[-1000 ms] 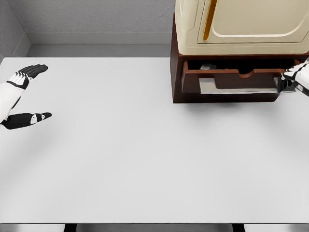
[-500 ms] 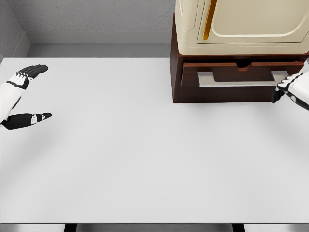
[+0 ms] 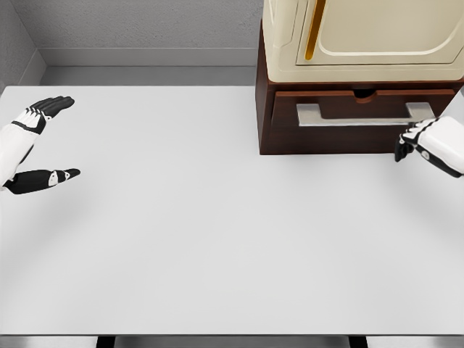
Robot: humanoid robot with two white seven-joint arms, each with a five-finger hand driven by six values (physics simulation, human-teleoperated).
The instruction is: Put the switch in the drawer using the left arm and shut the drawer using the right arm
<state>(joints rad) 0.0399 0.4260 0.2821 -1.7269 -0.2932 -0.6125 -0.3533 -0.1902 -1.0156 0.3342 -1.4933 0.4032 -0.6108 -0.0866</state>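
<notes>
The dark wooden drawer (image 3: 362,109) under the cream cabinet stands pushed in flush, its pale metal handle (image 3: 362,116) across the front. No switch shows anywhere; it is hidden from the head view. My right hand (image 3: 415,142) hovers a little in front of and below the handle's right end, fingers curled, holding nothing and apart from the drawer. My left hand (image 3: 45,141) hangs over the table's far left edge, fingers and thumb spread wide with nothing between them.
A cream appliance (image 3: 362,36) sits on top of the brown drawer unit (image 3: 265,116) at the back right. The white table (image 3: 203,232) stretches across the view, with a grey wall behind it.
The drawer went from half open to fully pushed in. My right hand then drew back from the handle, down and toward me. The left hand stayed put.
</notes>
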